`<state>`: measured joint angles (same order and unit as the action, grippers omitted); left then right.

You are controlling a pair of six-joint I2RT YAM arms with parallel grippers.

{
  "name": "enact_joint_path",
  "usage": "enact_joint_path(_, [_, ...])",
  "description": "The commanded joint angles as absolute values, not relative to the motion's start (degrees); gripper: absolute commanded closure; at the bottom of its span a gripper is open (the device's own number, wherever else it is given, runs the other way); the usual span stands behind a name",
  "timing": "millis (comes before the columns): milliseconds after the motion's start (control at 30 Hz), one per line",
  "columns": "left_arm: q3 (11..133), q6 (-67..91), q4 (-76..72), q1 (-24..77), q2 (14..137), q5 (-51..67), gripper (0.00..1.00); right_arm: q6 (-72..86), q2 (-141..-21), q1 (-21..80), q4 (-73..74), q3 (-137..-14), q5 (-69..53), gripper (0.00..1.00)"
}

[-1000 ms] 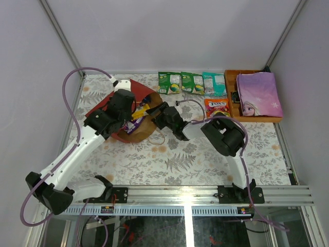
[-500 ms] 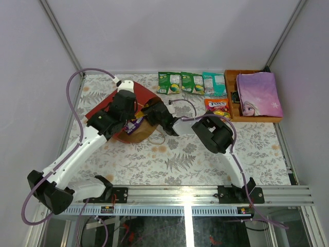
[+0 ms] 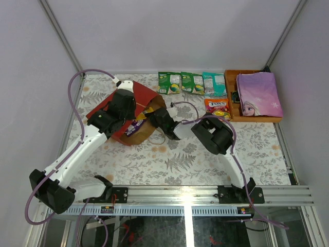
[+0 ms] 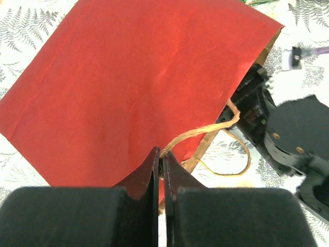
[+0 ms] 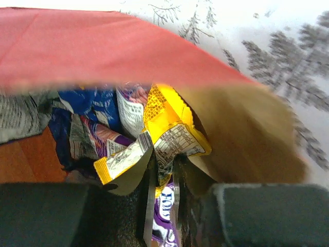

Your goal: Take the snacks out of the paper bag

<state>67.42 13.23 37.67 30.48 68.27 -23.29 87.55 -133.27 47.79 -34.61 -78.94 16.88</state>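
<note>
The red paper bag (image 3: 145, 95) lies on its side, mouth toward the right arm. My left gripper (image 4: 161, 157) is shut on its twine handle (image 4: 200, 133), just off the red side (image 4: 133, 82). My right gripper (image 5: 163, 167) reaches into the brown mouth (image 5: 241, 139) and is shut on a yellow snack packet (image 5: 169, 123). A purple packet (image 5: 165, 216) lies under the fingers, and a blue bag (image 5: 90, 100) sits deeper in. On the table at the back lie two green packets (image 3: 169, 82), a teal packet (image 3: 214, 83) and a yellow-red packet (image 3: 217, 106).
A wooden tray (image 3: 232, 77) at the back right holds a purple princess book (image 3: 258, 94). The right arm's black wrist (image 4: 288, 139) crowds the bag's mouth. Metal frame rails border the patterned table.
My right gripper has moved left into the bag's mouth and closed on the yellow packet. The left arm has kept its hold on the handle, shifting only slightly.
</note>
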Motion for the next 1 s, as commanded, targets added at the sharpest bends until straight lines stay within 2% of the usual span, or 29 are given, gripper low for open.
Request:
enact_joint_path(0, [66.9, 13.6, 34.3, 28.2, 68.4, -20.7, 1.0, 81.6, -123.9, 48.8, -41.5, -72.3, 19.6, 0.79])
enact_joint_path(267, [66.3, 14.4, 33.5, 24.4, 69.1, -20.0, 1.0, 75.6, -103.3, 49.0, -48.5, -50.0, 11.8, 0.82])
enact_joint_path(533, [66.5, 14.6, 33.5, 23.3, 69.8, -19.0, 1.0, 67.8, -75.8, 45.5, -39.2, -29.7, 19.8, 0.81])
enact_joint_path(633, [66.3, 14.7, 33.4, 23.3, 69.7, -18.2, 1.0, 64.6, -69.3, 38.9, -33.3, -28.1, 20.3, 0.8])
enact_joint_path(733, [66.3, 14.7, 33.4, 23.2, 69.8, -17.8, 1.0, 59.1, -67.8, 30.5, -28.4, -30.6, 18.3, 0.78])
enact_joint_path(867, [66.0, 14.9, 33.3, 23.2, 69.6, -16.2, 1.0, 53.3, -73.9, 21.8, -20.1, -40.0, 10.3, 0.77])
enact_joint_path(967, [66.1, 14.8, 33.3, 23.2, 69.9, -15.7, 1.0, 54.6, -78.9, 18.8, -22.3, -42.4, 6.4, 0.77])
